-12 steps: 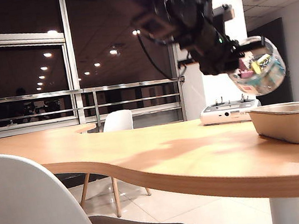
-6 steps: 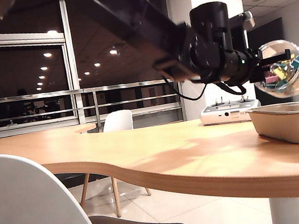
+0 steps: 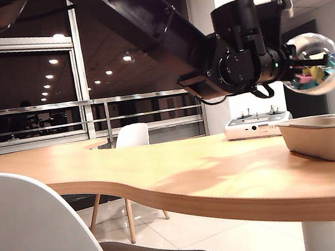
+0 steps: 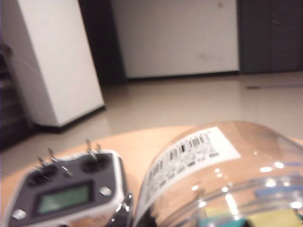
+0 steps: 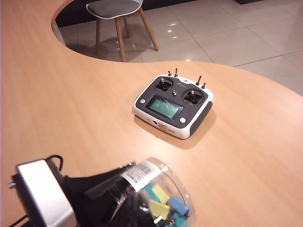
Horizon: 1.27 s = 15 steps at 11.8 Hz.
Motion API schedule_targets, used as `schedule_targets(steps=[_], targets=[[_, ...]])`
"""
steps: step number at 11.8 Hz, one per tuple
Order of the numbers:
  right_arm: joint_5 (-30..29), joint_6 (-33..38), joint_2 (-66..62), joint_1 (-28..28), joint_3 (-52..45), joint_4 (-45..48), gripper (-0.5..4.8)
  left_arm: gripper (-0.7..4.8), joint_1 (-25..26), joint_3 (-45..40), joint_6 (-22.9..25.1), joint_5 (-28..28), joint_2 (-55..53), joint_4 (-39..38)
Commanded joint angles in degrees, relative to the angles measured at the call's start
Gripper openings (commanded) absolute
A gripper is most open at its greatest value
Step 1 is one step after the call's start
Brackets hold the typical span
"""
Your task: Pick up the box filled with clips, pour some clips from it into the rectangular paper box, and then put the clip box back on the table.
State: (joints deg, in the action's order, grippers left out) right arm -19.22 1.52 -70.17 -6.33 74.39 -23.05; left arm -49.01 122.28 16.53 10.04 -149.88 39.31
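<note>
The left gripper (image 3: 301, 67) grasps the box filled with clips (image 3: 315, 72) level, above the rectangular paper box (image 3: 330, 136); the right gripper, unseen, is clenched.

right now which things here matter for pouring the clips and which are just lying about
Job:
- clip jar, held up in the left pincer
- clips
- paper tray
- table

Lying about:
- remote controller
- white chairs

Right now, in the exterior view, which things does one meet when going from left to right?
Near white chair → far white chair → left end effector holding the box filled with clips. The white device and the rectangular paper box overlap these, so I leave them out.
</note>
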Motion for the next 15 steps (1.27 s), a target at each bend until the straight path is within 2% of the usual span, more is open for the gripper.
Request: schedule_targets(steps=[1, 2, 3, 4, 5, 6, 7, 8, 9, 10, 11, 12, 13, 14, 15], targets=[[0.0, -0.28, 0.24, 0.04, 0.15, -0.72, -0.06, -0.06, -0.55, 0.31, 14.99, 0.61, -0.5, 0.44], [0.0, -0.28, 0.24, 0.04, 0.13, -0.74, -0.06, -0.06, -0.59, 0.31, 15.19, 0.17, -0.63, -0.11], [0.0, -0.28, 0.24, 0.04, 0.13, -0.72, -0.06, -0.06, -0.74, 0.31, 18.16, 0.22, -0.68, -1.29], [0.0, -0.28, 0.24, 0.04, 0.13, -0.74, -0.06, -0.06, -1.11, 0.31, 23.28, -0.87, -0.68, -1.46], [0.0, -0.26, 0.24, 0.04, 0.13, -0.74, -0.06, -0.06, -1.25, 0.31, 24.44, -0.85, -0.68, -1.44], [-0.02, -0.26, 0.24, 0.04, 0.13, -0.81, -0.06, -0.06, -1.81, 0.31, 27.3, 0.28, -0.68, 2.67], [0.0, -0.26, 0.24, 0.04, 0.13, -0.81, -0.06, -0.06, -2.03, 0.33, 30.14, 0.15, -0.55, 2.97], [0.0, -0.28, 0.24, 0.04, 0.13, -0.79, -0.06, -0.06, -2.03, 0.33, 30.88, -1.18, -0.55, 1.2], [0.0, -0.26, 0.24, 0.04, 0.13, -0.79, -0.06, -0.06, -2.03, 0.33, 38.51, -2.36, -0.55, -0.24], [0.0, -0.28, 0.24, 0.04, 0.13, -0.79, -0.06, -0.06, -2.03, 0.33, 41.44, -2.36, -0.55, -0.24], [0.0, -0.28, 0.24, 0.04, 0.13, -0.81, -0.06, -0.06, -2.03, 0.37, 39.26, -2.25, -0.55, -0.09], [0.0, -0.28, 0.24, 0.07, 0.13, -0.81, -0.06, -0.06, -2.01, 0.5, 33.75, -2.1, -0.46, 0.66], [0.0, -0.28, 0.24, 0.07, 0.13, -0.92, -0.06, -0.06, -2.01, 0.52, 38.12, -2.25, -0.46, 1.49], [0.0, -0.28, 0.24, 0.04, 0.13, -1.01, -0.06, -0.06, -2.01, 0.52, 38.82, -2.34, -0.44, 2.05], [-0.02, -0.28, 0.24, 0.07, 0.13, -1.03, -0.06, -0.06, -1.95, 0.68, 23.52, -0.85, -0.44, 4.96]])
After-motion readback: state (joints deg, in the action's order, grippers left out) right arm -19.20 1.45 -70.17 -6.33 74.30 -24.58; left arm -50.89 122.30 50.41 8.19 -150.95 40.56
